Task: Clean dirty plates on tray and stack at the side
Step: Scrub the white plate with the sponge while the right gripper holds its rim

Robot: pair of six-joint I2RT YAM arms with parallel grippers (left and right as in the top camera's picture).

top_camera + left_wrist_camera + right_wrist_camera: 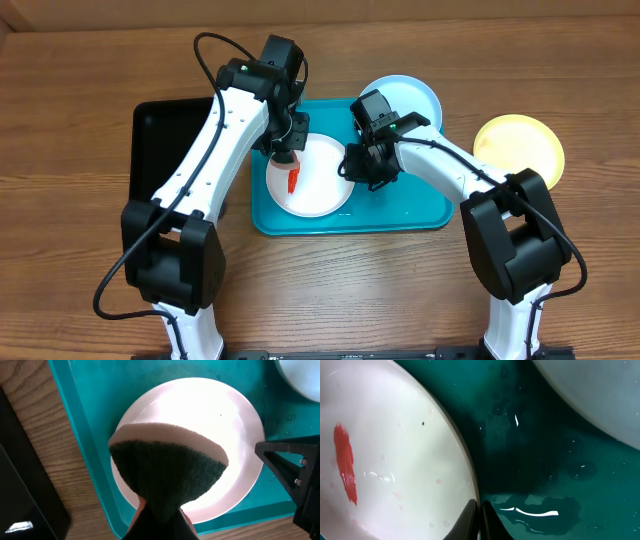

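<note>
A white plate (322, 180) with a red smear (293, 178) lies on the left part of the turquoise tray (400, 212). My left gripper (286, 150) hovers over the plate's far left side, shut on a green-faced sponge (167, 467). My right gripper (358, 165) is shut on the white plate's right rim (465, 467), one finger on each side of it. In the right wrist view the smear (345, 462) sits well left of the fingers. A light blue plate (410, 98) lies at the tray's far right corner. A yellow-green plate (518, 148) rests on the table to the right.
A black tray (165, 150) lies on the table left of the turquoise tray, under my left arm. Water films the tray floor (540, 510) beside the right gripper. The wooden table (80, 100) surrounds both trays.
</note>
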